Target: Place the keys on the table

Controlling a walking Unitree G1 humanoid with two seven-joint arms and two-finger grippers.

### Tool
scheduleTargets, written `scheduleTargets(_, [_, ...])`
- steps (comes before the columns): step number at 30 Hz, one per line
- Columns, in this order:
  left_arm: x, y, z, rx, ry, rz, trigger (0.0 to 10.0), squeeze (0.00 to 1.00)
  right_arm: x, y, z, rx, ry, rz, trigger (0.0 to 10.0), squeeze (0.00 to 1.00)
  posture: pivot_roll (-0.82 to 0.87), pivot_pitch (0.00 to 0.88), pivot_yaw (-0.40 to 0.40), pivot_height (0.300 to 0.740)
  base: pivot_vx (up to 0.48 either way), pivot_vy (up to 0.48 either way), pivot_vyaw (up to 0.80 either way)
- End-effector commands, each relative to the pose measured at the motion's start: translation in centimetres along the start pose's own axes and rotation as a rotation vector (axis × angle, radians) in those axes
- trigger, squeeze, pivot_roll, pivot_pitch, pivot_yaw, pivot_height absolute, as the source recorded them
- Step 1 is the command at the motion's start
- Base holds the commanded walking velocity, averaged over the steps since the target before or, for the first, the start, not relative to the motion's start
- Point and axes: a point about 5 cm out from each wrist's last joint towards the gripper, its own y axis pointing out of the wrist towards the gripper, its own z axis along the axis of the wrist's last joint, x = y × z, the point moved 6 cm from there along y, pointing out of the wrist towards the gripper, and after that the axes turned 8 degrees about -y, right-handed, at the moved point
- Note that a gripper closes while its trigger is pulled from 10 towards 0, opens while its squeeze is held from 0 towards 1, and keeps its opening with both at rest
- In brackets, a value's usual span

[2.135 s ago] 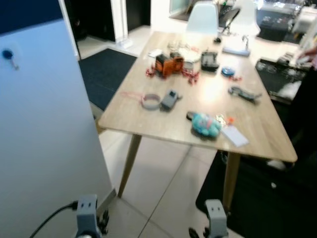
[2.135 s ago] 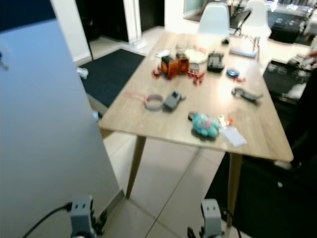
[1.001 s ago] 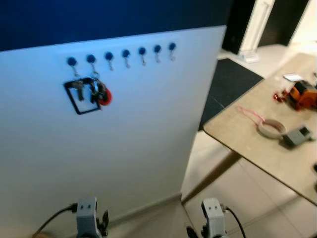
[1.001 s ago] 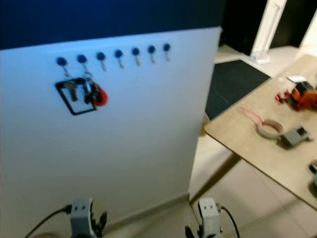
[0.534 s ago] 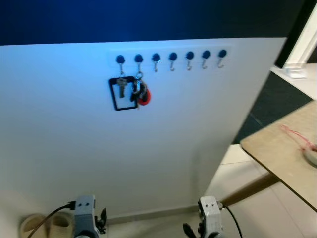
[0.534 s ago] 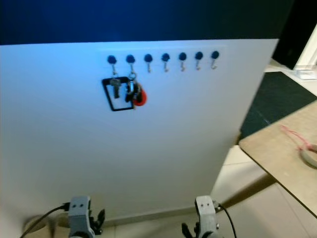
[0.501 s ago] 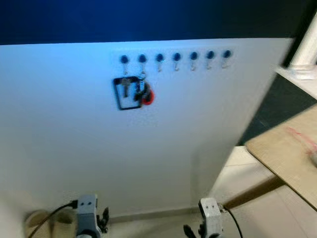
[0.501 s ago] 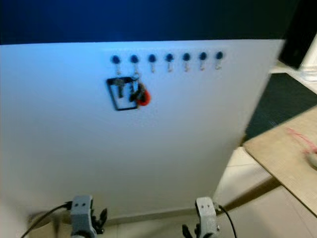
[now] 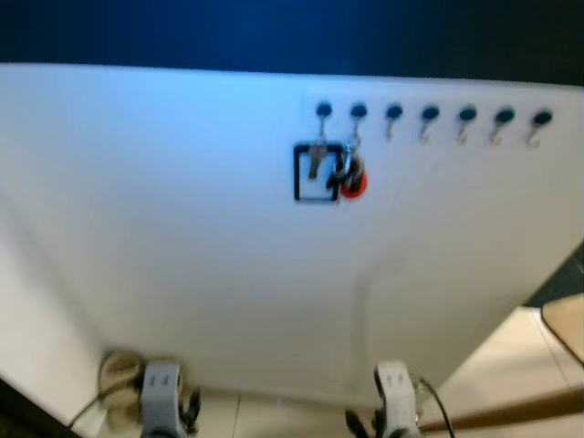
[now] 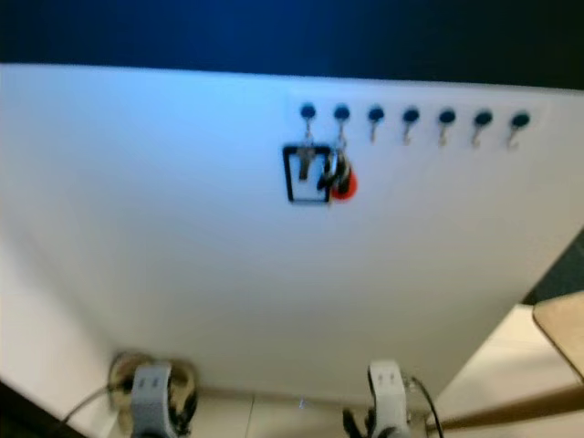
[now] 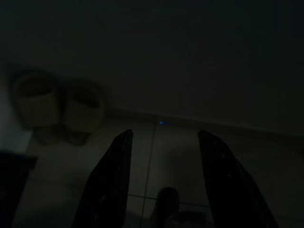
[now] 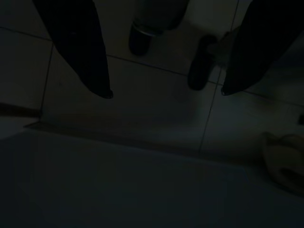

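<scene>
**Q:** Starting nearest to you, what sits at the bottom edge of the frame?

**A:** Your two arms hang low there, over the floor tiles. The left hand (image 11: 164, 135) has its two black fingers spread with nothing between them; the right hand (image 12: 164, 92) is likewise spread and empty. A pair of pale slippers (image 9: 123, 374) lies at the lower left, against the foot of the white panel (image 9: 182, 274).

**Q:** And farther off, where are the keys?

**A:** The keys (image 9: 345, 175), with a red tag and a black square frame beside them, hang from the leftmost blue hooks (image 9: 429, 114) in the row, in the upper centre of the frame, just right of the midline. They lie up and forward from both hands, well apart from either. Their long axis runs vertically, dangling down from the hook.

**Q:** Which arm is nearer?

**A:** Judged from the head views, the right arm, since the keys hang almost directly above it. A corner of the tabletop (image 9: 568, 321) shows at the right edge.
</scene>
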Motion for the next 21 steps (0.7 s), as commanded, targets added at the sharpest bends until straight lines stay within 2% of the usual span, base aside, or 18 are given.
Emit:
scheduleTargets(1, [-0.11, -0.14, -0.53, -0.023, 0.003, 0.004, 10.0, 0.0, 0.13, -0.28, -1.05, -0.028, 0.015, -0.009, 10.0, 0.0, 0.05, 0.056, -0.018, 0.74, 0.0, 0.0, 0.0])
scheduleTargets(7, [0.0, -0.14, -0.52, -0.022, 0.0, -0.004, 10.0, 0.0, 0.15, -0.32, -1.16, -0.029, 0.011, -0.01, 10.0, 0.0, 0.05, 0.053, -0.018, 0.74, 0.0, 0.094, 0.0])
scheduleTargets(18, [0.06, -0.1, -0.46, -0.023, 0.007, -0.011, 10.0, 0.0, -0.02, -0.29, -1.16, -0.029, 0.011, -0.006, 10.0, 0.0, 0.06, 0.044, -0.017, 0.74, 0.0, 0.46, 0.0])
scheduleTargets(21, [0.09, -0.09, -0.29, -0.014, 0.011, -0.015, 10.0, 0.0, -0.08, -0.27, -1.11, -0.027, 0.011, -0.005, 10.0, 0.0, 0.06, 0.043, -0.016, 0.74, 0.0, 0.115, 0.0])
